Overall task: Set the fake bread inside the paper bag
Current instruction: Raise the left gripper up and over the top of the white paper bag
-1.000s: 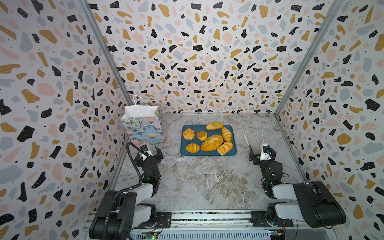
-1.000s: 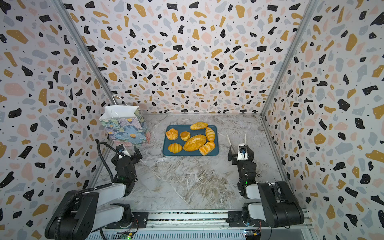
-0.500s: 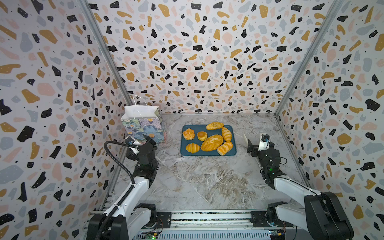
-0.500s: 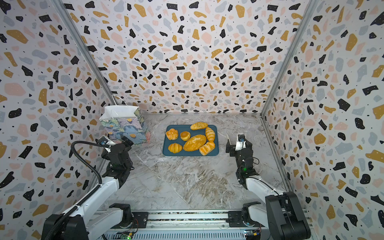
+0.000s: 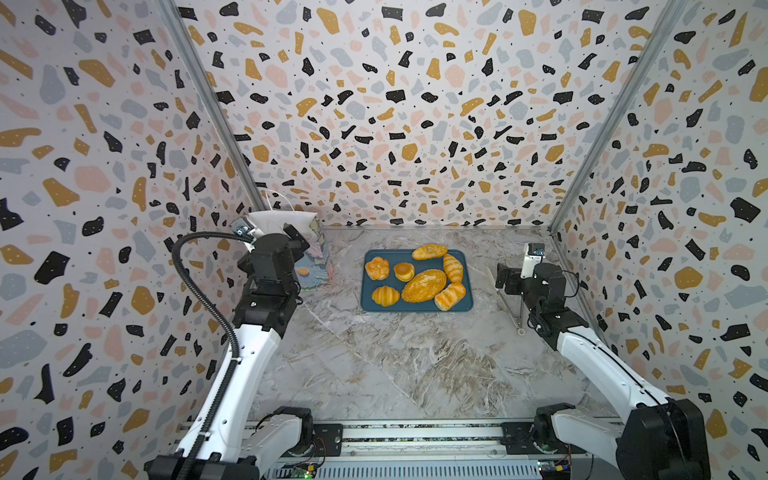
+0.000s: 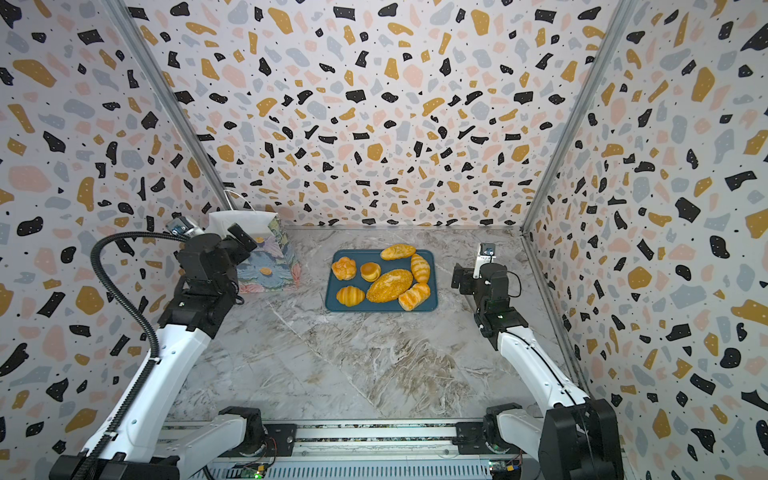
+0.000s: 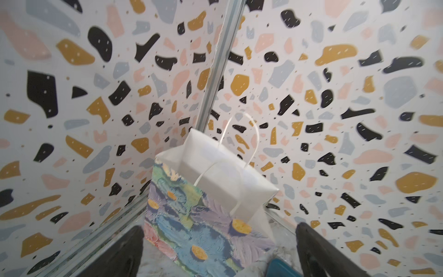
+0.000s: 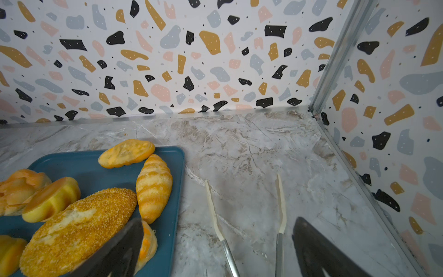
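On one tray [image 5: 411, 306] lie seven fake breads [image 5: 424, 285]; one paper bag [image 6: 270, 270] and one tongs [image 8: 279, 254] sit nearby. Left gripper [image 7: 219, 251] and right gripper [image 8: 218, 254] gape wide, empty.

Left arm [image 5: 245, 357] stretched forward along the left edge of the worktop [image 5: 395, 365], wrist lifted, left gripper [image 7: 218, 226] spread wide and empty, right arm [image 5: 602, 365] reaching low along the right edge, right gripper [image 8: 218, 220] likewise wide and empty.

Blue tray [image 5: 419, 306] near what look like tongs [image 8: 226, 249].
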### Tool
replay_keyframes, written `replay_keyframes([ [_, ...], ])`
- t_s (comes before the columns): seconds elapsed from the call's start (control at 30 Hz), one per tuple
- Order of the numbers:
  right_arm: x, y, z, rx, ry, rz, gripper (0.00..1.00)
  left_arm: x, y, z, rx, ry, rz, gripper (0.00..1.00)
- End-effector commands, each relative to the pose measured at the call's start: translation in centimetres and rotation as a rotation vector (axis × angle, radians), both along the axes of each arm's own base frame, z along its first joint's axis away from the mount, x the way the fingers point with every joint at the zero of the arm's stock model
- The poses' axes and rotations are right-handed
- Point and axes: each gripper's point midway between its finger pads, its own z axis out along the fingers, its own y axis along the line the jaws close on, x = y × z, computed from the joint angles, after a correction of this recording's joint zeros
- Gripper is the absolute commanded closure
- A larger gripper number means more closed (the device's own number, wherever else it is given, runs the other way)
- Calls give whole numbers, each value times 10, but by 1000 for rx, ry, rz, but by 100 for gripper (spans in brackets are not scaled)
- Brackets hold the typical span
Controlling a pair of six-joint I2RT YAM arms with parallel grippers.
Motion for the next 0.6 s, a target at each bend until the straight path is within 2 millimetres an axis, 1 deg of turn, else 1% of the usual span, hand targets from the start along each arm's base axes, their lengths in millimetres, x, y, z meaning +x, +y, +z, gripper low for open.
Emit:
replay_keyframes([
  [0.0,-8,4,12,27,26,16,1,0,-12,29,22,42,-88,1],
  [0.07,-9,4,18,30,26,17,1,4,-16,48,37,49,-115,0],
  [0.1,-9,4,18,30,31,17,1,8,-18,54,47,59,-129,0],
  [0.13,-9,4,20,31,32,16,1,13,-21,60,59,75,-147,1],
  [0.2,-10,5,22,33,43,21,1,26,-24,64,78,126,-170,1],
  [0.3,-11,7,23,40,63,32,2,48,-30,64,118,223,-218,1],
  [0.4,-12,10,23,43,80,49,1,69,-32,62,147,304,-244,0],
  [0.57,-14,10,17,40,104,48,1,99,-35,43,161,397,-274,1],
])
